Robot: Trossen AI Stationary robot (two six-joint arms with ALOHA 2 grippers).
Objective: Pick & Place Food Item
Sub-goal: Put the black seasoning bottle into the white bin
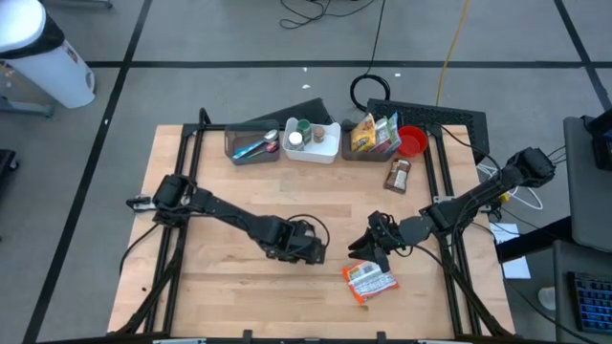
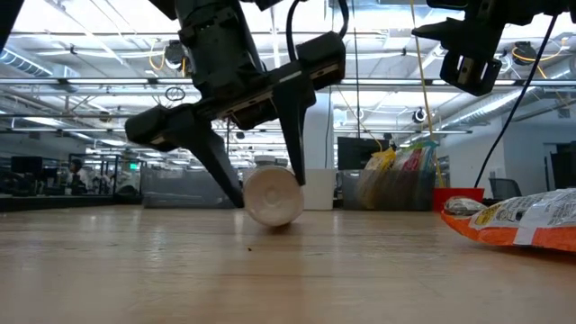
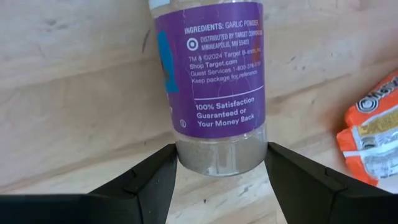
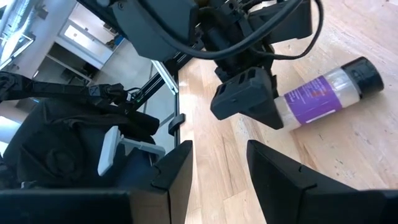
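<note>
Left gripper (image 3: 221,171) down at the table centre, fingers (image 3: 149,180) set on either side of the base of a spice bottle (image 3: 214,87) lying on its side on the wooden table (image 1: 239,191). Fingers touching or just beside the glass; firm clamping not confirmed. Low, straddling pose judged as preparation to lift the bottle by its base.

Right gripper (image 4: 217,168) raised just right of centre, fingers parted, holding nothing, kept apart from the left arm.

Orange snack bag (image 1: 369,281) flat on the near side, just right of the bottle. Bins (image 1: 311,141) with assorted food items, a red cup (image 1: 411,141) and a dark jar (image 1: 399,174) along the far edge. Nothing between bottle and bins.
</note>
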